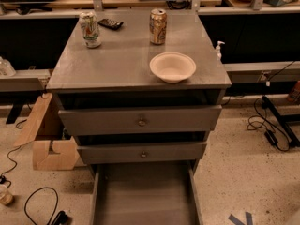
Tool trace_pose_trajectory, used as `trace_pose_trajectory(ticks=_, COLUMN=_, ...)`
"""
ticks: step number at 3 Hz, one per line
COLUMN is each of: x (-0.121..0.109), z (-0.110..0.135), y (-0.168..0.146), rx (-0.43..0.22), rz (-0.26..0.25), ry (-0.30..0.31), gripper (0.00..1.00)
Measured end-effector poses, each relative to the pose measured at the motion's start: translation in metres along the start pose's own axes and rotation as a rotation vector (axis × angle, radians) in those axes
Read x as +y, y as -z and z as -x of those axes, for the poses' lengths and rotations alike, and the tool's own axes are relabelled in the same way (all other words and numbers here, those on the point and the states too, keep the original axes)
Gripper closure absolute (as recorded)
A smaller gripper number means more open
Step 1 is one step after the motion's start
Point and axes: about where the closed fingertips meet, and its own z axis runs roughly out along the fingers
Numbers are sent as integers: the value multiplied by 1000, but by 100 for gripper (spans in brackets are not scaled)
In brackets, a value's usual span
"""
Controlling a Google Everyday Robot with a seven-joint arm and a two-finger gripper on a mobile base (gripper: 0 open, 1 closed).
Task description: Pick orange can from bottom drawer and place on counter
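Observation:
The orange can point(158, 26) stands upright at the back of the counter point(122, 60), right of centre. The bottom drawer point(145, 196) is pulled open at the foot of the cabinet, and its grey floor shows nothing in it. The gripper and the arm are out of view.
A white can with green and red print point(89, 29) stands at the counter's back left, a small dark object point(111, 24) beside it. A white bowl point(172, 67) sits front right. Two closed drawer fronts with knobs point(140, 122) sit above the open drawer. A cardboard piece point(49, 139) and cables lie on the floor.

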Motion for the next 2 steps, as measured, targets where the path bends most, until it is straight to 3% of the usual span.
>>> trace_pose_trajectory(ticks=1, x=1, z=-1, y=-1, rx=3, rz=1, ry=4, gripper=0)
trace_pose_trajectory(ticks=2, x=11, z=-6, y=-9, rx=31, rz=24, ry=88, gripper=0)
